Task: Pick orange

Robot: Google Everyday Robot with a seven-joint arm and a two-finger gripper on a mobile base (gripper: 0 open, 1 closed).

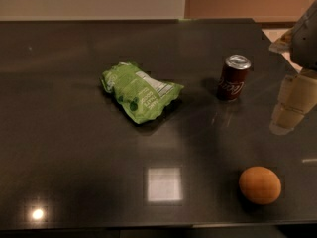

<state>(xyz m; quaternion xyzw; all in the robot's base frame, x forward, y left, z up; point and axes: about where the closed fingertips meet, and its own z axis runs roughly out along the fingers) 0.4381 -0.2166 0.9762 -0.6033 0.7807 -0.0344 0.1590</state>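
The orange is a round, matte orange fruit lying on the dark table near the front right. My gripper hangs at the right edge of the view, above the table, behind and to the right of the orange and well apart from it. It holds nothing that I can see.
A dark red soda can stands upright behind the orange, left of the gripper. A green crumpled snack bag lies in the middle of the table. The table's right edge runs just behind the gripper, and its front edge is just below the orange.
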